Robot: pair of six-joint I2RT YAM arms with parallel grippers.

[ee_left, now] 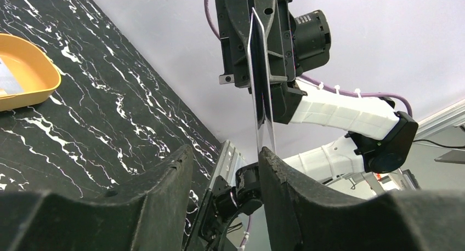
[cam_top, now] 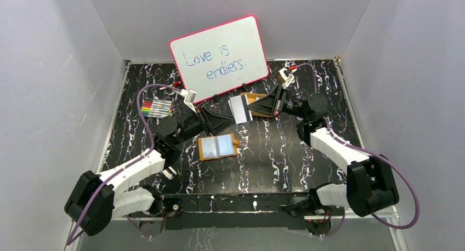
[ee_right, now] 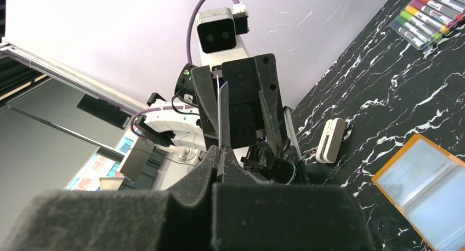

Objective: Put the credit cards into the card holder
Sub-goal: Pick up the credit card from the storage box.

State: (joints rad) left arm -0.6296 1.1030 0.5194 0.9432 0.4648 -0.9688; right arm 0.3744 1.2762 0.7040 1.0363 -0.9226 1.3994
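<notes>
Just beyond the holder (cam_top: 219, 147), which lay open and flat on the table (cam_top: 285, 152), the left gripper (cam_top: 229, 118) faced the card (cam_top: 239, 109) with jaws partway open. The card's free edge reached in beside one jaw, seemingly for a handover. Right of that, also beyond the holder, the right gripper (cam_top: 254, 105) had its jaws shut on the card's far edge, and bare table ringed the holder, leaving room to descend.

table (cam_top: 296, 158): glossy black, white-veined marble look | card holder (cam_top: 218, 147): tan leather-like, clear shiny plastic sleeves | credit card (cam_top: 239, 109) beyond card holder: thin glossy plastic | whiteboard (cam_top: 219, 56) behind card holder: smooth glossy white
</notes>
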